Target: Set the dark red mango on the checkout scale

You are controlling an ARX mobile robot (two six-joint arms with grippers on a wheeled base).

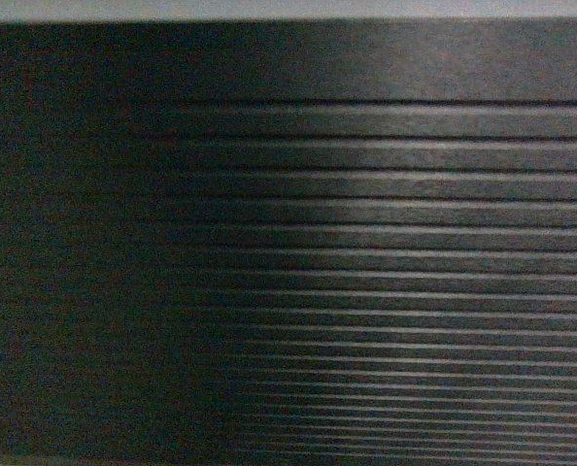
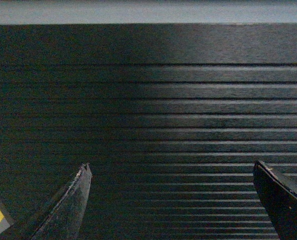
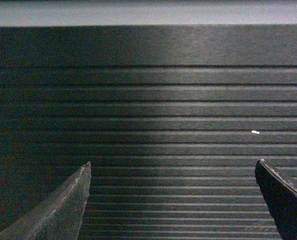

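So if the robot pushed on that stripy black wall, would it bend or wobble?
Probably not. The ribbed black front panel fills every view as one unbroken surface, so it looks stiff and far too big to tip. Its horizontal ridges might give some grip, so the open fingers would likely not slide up or down easily.
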